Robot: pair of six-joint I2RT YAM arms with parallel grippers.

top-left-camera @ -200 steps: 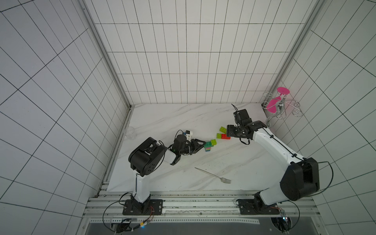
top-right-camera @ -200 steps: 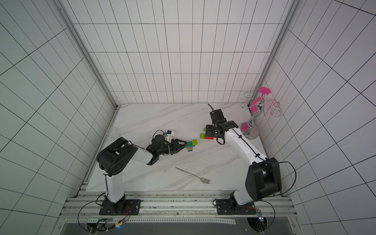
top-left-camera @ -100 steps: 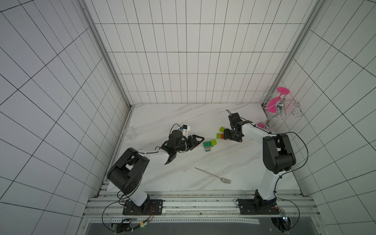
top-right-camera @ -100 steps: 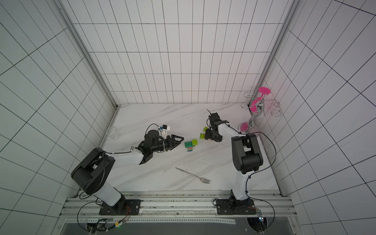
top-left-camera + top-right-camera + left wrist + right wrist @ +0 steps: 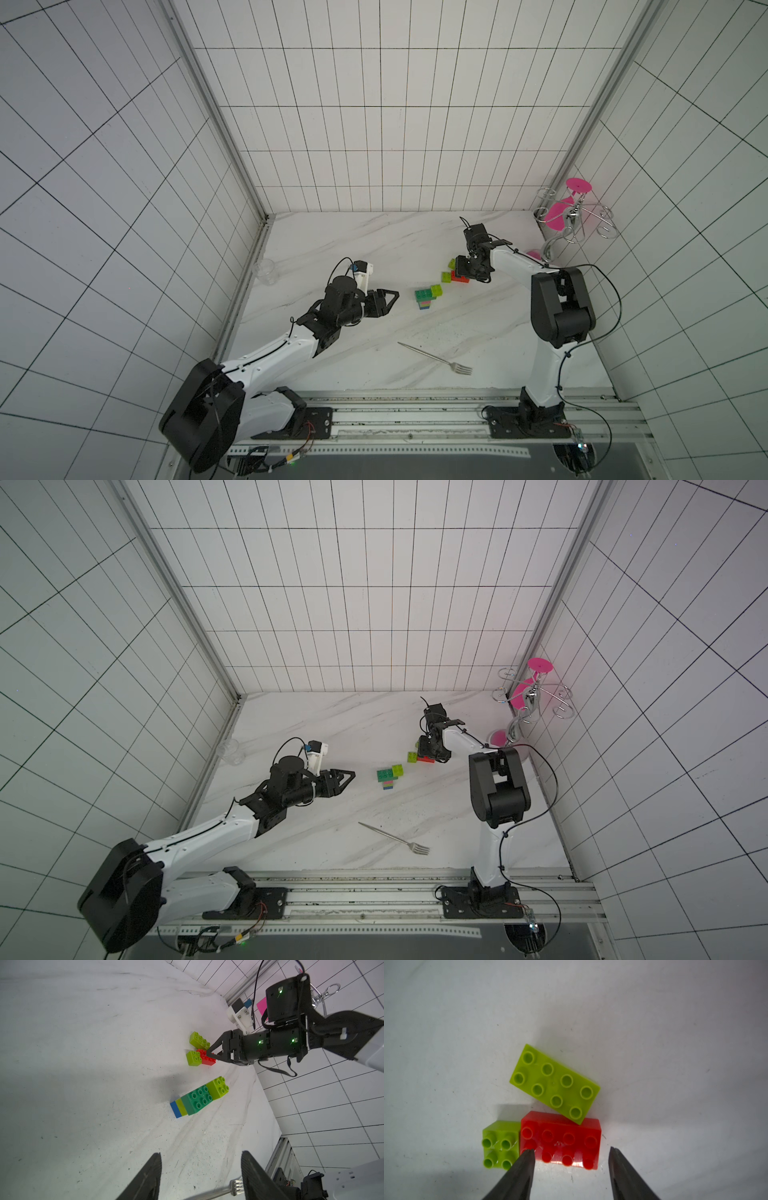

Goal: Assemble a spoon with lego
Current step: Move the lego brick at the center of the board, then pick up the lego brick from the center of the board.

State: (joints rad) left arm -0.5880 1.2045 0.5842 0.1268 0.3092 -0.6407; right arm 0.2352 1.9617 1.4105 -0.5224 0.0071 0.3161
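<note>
The part-built spoon [image 5: 428, 296] [image 5: 390, 776] lies on the marble table: a blue and lime stem under a dark green brick and a lime square [image 5: 199, 1099]. My left gripper [image 5: 392, 297] [image 5: 201, 1154] is open and empty, a short way left of it. Loose lego lies to the right: a red brick [image 5: 560, 1140], a lime rectangle [image 5: 554, 1083] leaning on its far edge, and a lime square [image 5: 500, 1145] against its end. My right gripper [image 5: 571, 1149] [image 5: 467, 269] hovers open over the red brick, one fingertip above the end by the lime square.
A metal fork [image 5: 436, 359] lies near the table's front edge. A clear cup [image 5: 266, 272] stands at the left wall. A wire stand with pink discs [image 5: 569, 216] fills the back right corner, behind my right arm.
My left gripper has opened, let go of the spoon build and drawn back to the left. My right gripper's jaws have narrowed above the red brick.
</note>
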